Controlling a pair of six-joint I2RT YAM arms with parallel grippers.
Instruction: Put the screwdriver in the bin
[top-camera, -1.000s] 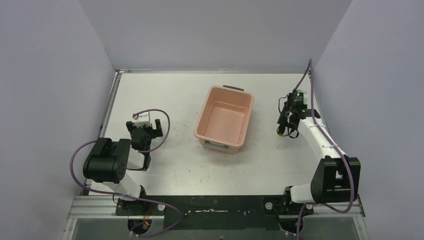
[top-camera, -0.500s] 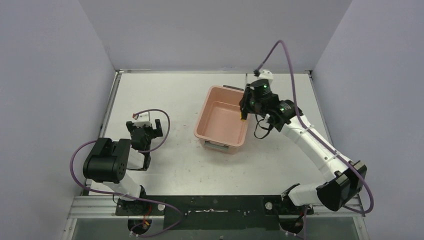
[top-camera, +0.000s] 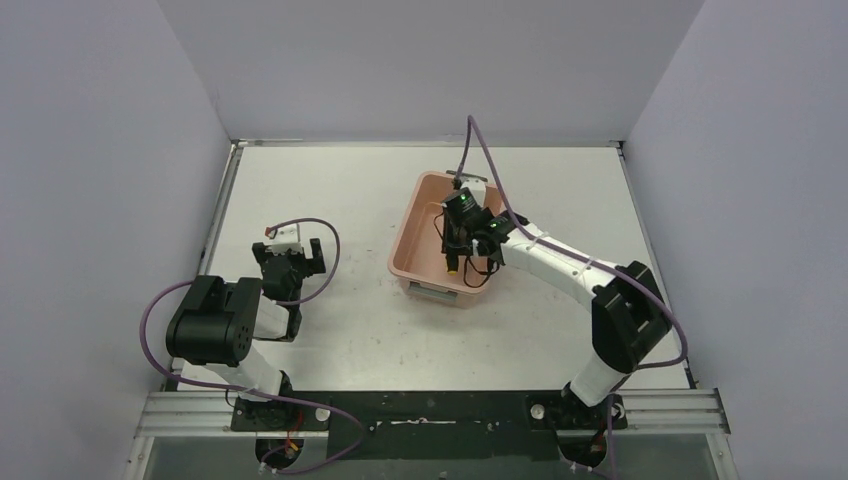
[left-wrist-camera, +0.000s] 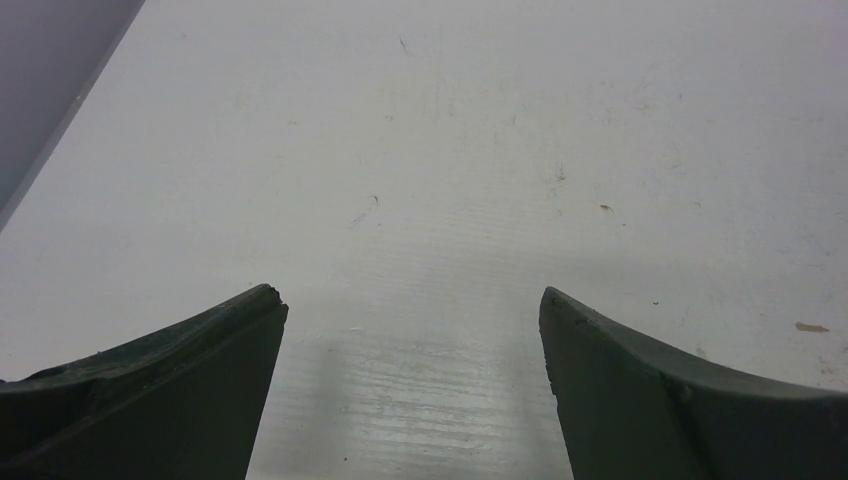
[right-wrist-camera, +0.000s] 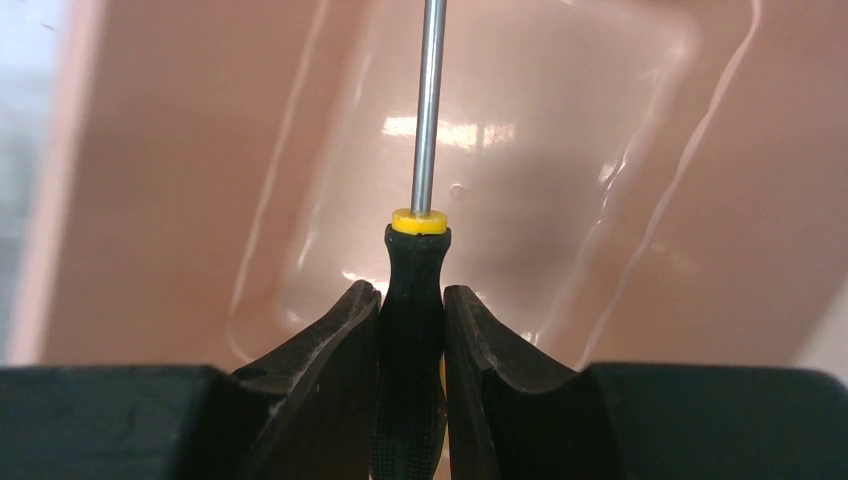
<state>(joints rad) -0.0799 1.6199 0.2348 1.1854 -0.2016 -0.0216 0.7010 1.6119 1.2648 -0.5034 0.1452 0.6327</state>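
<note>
Holding step: carrying done as I judge it, release not yet made.
Left gripper (left-wrist-camera: 410, 385): my idle one, low over the bare white table (left-wrist-camera: 450, 150) at the left of the scene, jaws spread wide apart with nothing between them.
Bin: the salmon-pink rectangular plastic tub (top-camera: 420, 235) with rounded corners sits mid-table, right of my left arm; I see nothing lying on its floor.
Right gripper (right-wrist-camera: 412, 345): reached in from the right, above the tub's interior, jaws clamped together on the handle.
Screwdriver: the slim black-handled screwdriver (right-wrist-camera: 412, 300) with a yellow collar and thin metal shaft is pinched in my right jaws, shaft pointing ahead over the tub's floor, clear of the walls.
Next move: part the right jaws so the tool falls inside; dropping lower first would likely soften the bounce.
</note>
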